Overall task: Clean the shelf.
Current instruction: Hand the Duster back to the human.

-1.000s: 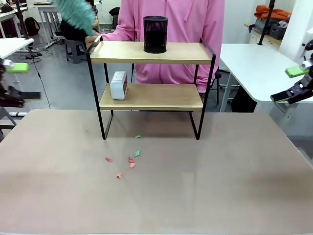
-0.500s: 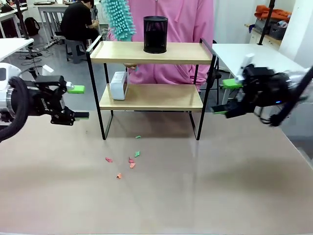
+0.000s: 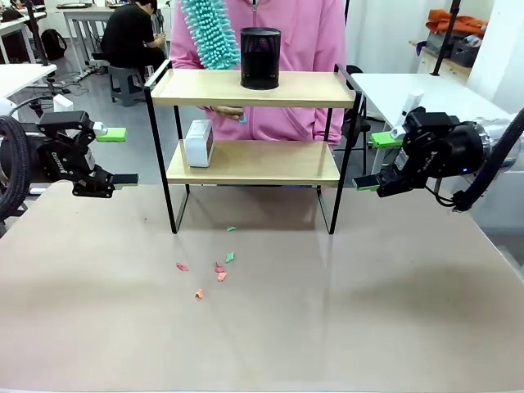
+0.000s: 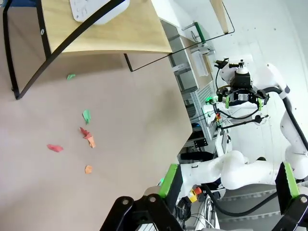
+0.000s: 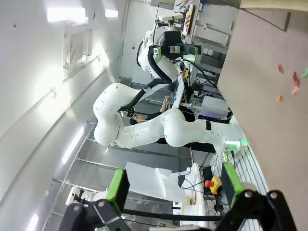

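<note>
Left gripper [image 3: 111,157] hangs wide open and empty just left of the shelf [image 3: 254,88], above the table's [image 3: 327,327] left edge. The shelf stands mid-table at the far side, a black mesh cup [image 3: 260,57] on its top board, a white box [image 3: 199,142] on the lower, a teal duster [image 3: 210,33] over its top-left corner, and paper scraps [image 3: 219,268] strewn in front. Right gripper [image 3: 376,162] is spread and empty beside the shelf's right legs, with open tabletop nearer the camera.

Bright, even overhead lighting; soft shadows under shelf [image 3: 252,139]; ceiling lamp glare in right wrist view; wide-angle edge distortion in wrist views.
</note>
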`<action>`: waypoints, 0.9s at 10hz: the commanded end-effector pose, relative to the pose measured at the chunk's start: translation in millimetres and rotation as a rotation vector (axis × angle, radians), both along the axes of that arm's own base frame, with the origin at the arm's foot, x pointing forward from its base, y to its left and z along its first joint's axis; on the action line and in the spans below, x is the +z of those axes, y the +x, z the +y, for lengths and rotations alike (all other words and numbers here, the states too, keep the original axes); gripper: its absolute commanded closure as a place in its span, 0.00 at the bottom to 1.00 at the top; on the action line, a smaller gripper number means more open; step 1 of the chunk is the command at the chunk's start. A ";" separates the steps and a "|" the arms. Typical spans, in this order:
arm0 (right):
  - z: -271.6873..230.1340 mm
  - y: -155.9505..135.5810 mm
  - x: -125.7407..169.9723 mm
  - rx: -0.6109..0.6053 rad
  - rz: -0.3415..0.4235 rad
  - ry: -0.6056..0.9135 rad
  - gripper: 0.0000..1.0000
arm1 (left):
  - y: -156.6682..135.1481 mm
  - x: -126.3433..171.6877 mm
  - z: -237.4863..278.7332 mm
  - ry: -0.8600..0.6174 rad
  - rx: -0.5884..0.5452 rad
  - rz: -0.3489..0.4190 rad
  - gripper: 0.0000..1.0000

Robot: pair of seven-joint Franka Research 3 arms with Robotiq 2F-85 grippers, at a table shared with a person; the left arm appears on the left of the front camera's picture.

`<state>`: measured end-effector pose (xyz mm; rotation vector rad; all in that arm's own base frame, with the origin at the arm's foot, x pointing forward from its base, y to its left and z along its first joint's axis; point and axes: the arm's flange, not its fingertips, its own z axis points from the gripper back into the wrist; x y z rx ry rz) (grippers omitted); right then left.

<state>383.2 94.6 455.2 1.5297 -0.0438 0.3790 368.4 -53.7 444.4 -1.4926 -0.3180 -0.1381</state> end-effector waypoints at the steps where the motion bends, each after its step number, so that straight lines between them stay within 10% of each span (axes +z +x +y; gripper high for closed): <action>1: -3.1 -3.6 1.8 0.007 -0.003 0.003 0.00 | -3.3 -0.1 1.3 -0.004 -0.010 0.004 0.00; 9: -3.1 -3.6 1.8 0.007 -0.003 0.003 0.00 | -3.3 -0.1 1.3 -0.004 -0.010 0.004 0.00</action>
